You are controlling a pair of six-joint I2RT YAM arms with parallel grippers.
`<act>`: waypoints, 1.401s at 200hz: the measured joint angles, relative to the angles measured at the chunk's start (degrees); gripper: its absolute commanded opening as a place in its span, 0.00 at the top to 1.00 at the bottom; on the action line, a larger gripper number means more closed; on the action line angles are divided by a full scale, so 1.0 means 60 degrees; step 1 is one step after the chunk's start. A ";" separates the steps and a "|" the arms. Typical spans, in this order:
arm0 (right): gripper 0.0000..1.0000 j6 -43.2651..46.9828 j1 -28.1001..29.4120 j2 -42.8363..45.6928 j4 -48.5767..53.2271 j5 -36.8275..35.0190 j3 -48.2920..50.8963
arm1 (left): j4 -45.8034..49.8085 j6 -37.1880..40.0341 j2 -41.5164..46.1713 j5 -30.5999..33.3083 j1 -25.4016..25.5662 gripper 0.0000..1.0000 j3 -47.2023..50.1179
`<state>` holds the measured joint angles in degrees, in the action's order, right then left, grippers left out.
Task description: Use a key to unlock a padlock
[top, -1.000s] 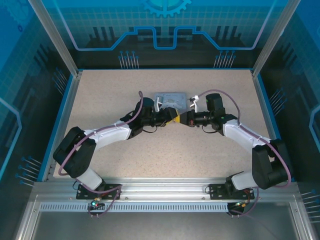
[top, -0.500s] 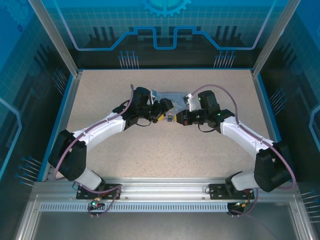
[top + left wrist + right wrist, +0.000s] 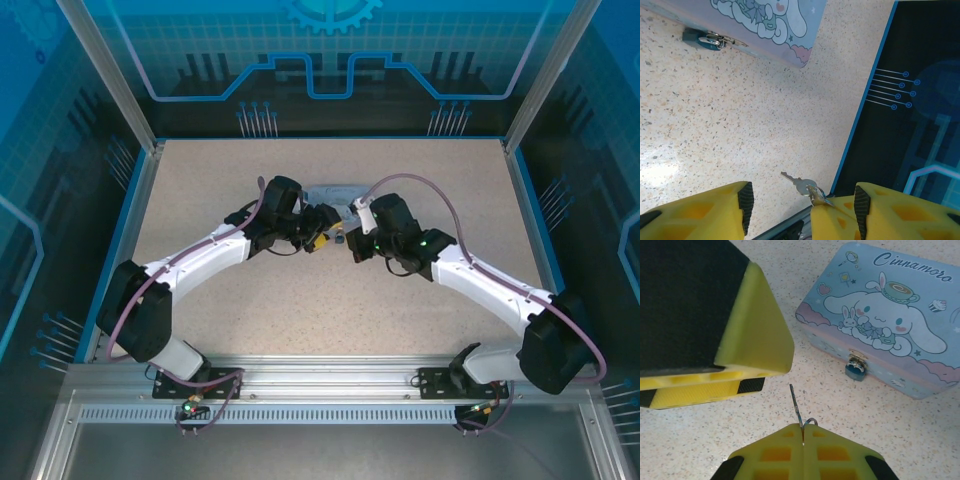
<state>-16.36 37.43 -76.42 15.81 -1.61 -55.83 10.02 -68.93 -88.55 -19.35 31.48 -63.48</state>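
Speckled beige tabletop (image 3: 420,180) inside a blue-lit enclosure is what I'm working over, with both arms reaching in to meet just in front of the cartoon tin (image 3: 885,340) at mid-table. I count one tin, one padlock (image 3: 855,371), one key (image 3: 795,402) and my two grippers.

My right gripper (image 3: 803,437) has its fingers pressed together on the key's head end, with the thin blade sticking out ahead of the tips toward the tin. The left gripper (image 3: 322,238) sits right beside it with its fingers spread and nothing between the pads. In the left wrist view, the key on its small ring shows in that gap.

The padlock hangs from the clasp on the tin's front wall, resting at the tabletop, and its shackle looks closed. It lies apart from the key, so I judge I'm at a hand-over step: key in the right gripper, the open left one coming to take it.

Later I'd expect to need the blade lined up with the keyhole, which I can't make out from here. The free left fingers would probably have to close on the key first, as the right gripper lets go
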 measured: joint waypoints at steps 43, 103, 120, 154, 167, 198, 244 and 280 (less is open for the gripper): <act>1.00 0.0208 0.0262 0.0000 -0.0189 -0.0463 0.0000 | -0.0135 -0.0463 -0.0058 0.0000 0.0000 0.49 0.0000; 1.00 0.0565 0.0754 -0.0015 -0.0525 -0.0907 0.0000 | -0.0270 -0.0787 -0.0288 0.0007 0.0000 0.63 0.0000; 1.00 0.0674 0.0838 -0.0026 -0.0565 -0.1013 0.0000 | -0.0291 -0.0794 -0.0335 0.0004 0.0000 0.67 0.0000; 1.00 0.0838 0.0947 -0.0109 -0.0565 -0.1242 0.0000 | -0.0291 -0.0780 -0.0448 0.0004 0.0000 0.74 0.0000; 1.00 0.0885 0.0969 -0.0142 -0.0561 -0.1275 0.0000 | -0.0291 -0.0780 -0.0448 0.0004 0.0000 0.76 0.0000; 1.00 0.0987 0.1053 -0.0233 -0.0557 -0.1428 -0.0029 | -0.0291 -0.0772 -0.0448 0.0004 0.0000 0.82 0.0000; 0.96 0.1024 0.1129 -0.0331 -0.0379 -0.1457 -0.0113 | -0.0346 -0.0688 -0.0448 0.0007 -0.0007 1.00 -0.0004; 0.60 0.0725 0.1053 -0.0262 -0.0120 -0.1217 -0.0382 | -0.0302 -0.0404 -0.0452 0.0044 -0.0011 1.00 -0.0004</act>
<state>-12.01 43.75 -78.00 15.09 -8.91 -58.13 8.21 -71.35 -91.26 -19.09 31.42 -63.51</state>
